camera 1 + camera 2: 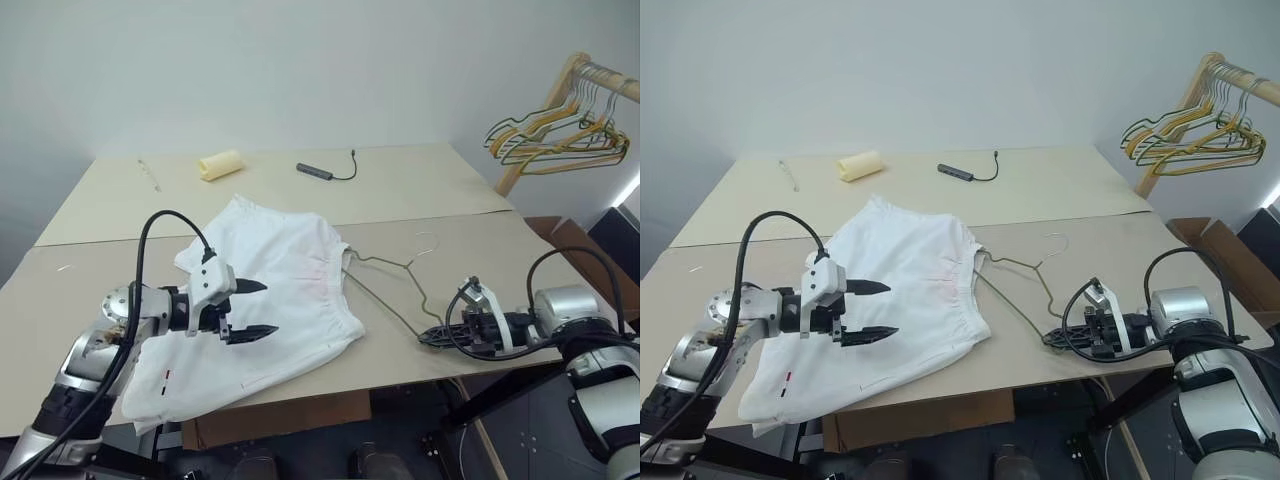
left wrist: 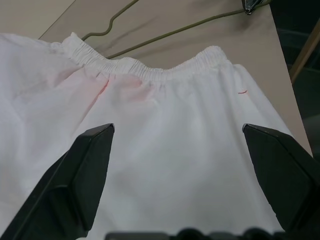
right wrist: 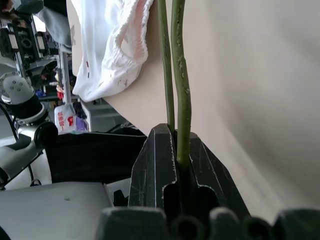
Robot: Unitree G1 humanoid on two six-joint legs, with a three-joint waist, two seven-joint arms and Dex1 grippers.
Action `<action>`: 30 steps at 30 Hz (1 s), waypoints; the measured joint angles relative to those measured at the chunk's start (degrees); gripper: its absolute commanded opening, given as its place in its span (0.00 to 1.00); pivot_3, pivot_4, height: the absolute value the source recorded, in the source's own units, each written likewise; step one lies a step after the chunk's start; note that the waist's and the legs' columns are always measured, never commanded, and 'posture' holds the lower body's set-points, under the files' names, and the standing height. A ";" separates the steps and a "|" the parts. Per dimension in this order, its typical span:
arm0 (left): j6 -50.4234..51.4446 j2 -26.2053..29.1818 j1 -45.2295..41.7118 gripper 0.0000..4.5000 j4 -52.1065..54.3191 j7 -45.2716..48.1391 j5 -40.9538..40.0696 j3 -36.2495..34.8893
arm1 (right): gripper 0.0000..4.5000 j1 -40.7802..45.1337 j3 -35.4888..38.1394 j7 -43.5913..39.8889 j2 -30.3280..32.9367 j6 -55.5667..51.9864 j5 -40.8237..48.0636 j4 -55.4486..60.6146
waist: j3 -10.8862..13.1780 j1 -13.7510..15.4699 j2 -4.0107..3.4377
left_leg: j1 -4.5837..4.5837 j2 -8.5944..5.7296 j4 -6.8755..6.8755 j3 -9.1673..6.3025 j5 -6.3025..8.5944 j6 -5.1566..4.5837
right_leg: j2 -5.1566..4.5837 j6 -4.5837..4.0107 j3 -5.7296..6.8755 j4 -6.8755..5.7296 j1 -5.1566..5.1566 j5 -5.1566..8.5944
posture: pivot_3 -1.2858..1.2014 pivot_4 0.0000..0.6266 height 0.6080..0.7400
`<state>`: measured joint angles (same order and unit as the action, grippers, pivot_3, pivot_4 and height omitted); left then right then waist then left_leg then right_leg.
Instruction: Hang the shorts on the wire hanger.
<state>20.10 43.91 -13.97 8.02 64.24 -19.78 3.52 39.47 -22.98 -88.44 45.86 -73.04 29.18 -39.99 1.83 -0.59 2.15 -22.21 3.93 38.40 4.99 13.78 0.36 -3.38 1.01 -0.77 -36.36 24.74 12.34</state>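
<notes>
The white shorts [image 1: 275,270] lie flat on the beige table [image 1: 470,250], waistband toward the wire hanger [image 1: 385,295]. A faint pink spot shows below the gathered waistband [image 2: 150,71]. My left gripper [image 1: 252,310] hovers just over the shorts' middle, open wide, with nothing between its black fingers [image 2: 85,170]. The thin dark hanger lies on the table to the right of the shorts, one corner hidden by the waistband and its hook [image 1: 427,240] pointing to the back. My right gripper [image 1: 432,337] is at the table's front edge, shut on the hanger's near corner [image 3: 179,100].
A pale yellow roll [image 1: 220,165] and a black dongle with a cable [image 1: 318,172] lie at the back of the table. A wooden rack with several coloured hangers [image 1: 565,130] stands at the right. A cardboard box [image 1: 1230,262] sits beside the table.
</notes>
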 measured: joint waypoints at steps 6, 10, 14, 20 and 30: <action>0.00 -0.51 -0.89 0.99 -0.07 -0.47 0.66 0.22 | 0.00 7.02 -3.62 -0.42 -1.92 -0.38 -0.96 -2.94 | 0.00 -0.46 0.00 | -0.02 0.01 0.28 0.04 0.00 0.00 | 0.02 0.01 -0.07 -0.44 0.15 0.04 | 0.54 0.00 1.00; -0.03 -0.70 -0.72 0.99 0.07 -0.77 0.67 0.16 | 0.00 12.94 -3.82 -0.57 -6.38 1.61 -4.17 -12.72 | 0.00 -0.18 -0.01 | 0.00 0.01 0.35 -0.01 0.00 0.00 | 0.04 -0.02 -0.06 -0.54 0.13 0.07 | 0.55 0.00 1.00; -0.04 -0.59 0.79 0.99 0.17 -1.35 1.52 0.16 | 0.00 14.94 -3.29 -0.56 -10.69 5.05 -8.12 -21.83 | 0.00 0.16 -0.01 | -0.20 -0.03 0.37 0.01 0.00 0.00 | 0.00 -0.33 -0.07 -0.54 0.27 -0.12 | 0.55 0.00 1.00; -0.02 -0.38 1.12 0.99 0.61 -1.86 1.70 0.16 | 0.00 17.28 4.28 2.93 -12.41 9.04 -10.48 -29.18 | 0.00 0.98 -0.01 | -0.21 -0.03 0.39 0.00 0.00 0.00 | 0.00 -0.37 -0.05 -0.59 0.31 -0.14 | 0.55 0.00 1.00; -0.38 -1.20 -1.30 0.99 -0.33 -1.38 1.98 1.92 | 0.00 17.09 15.15 10.20 -12.31 12.77 -11.89 -27.90 | 0.00 0.88 -0.02 | -0.20 -0.02 0.39 0.00 0.00 0.01 | 0.01 -0.36 -0.07 -0.61 0.31 -0.13 | 0.52 0.00 1.00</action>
<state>19.72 42.71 -15.27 7.69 62.86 -17.80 5.44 56.56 -7.83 -78.24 33.56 -60.27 17.30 -67.89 1.83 0.29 2.13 -22.41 3.91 38.79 5.00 13.78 0.36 -3.37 0.65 -0.83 -36.98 25.05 12.21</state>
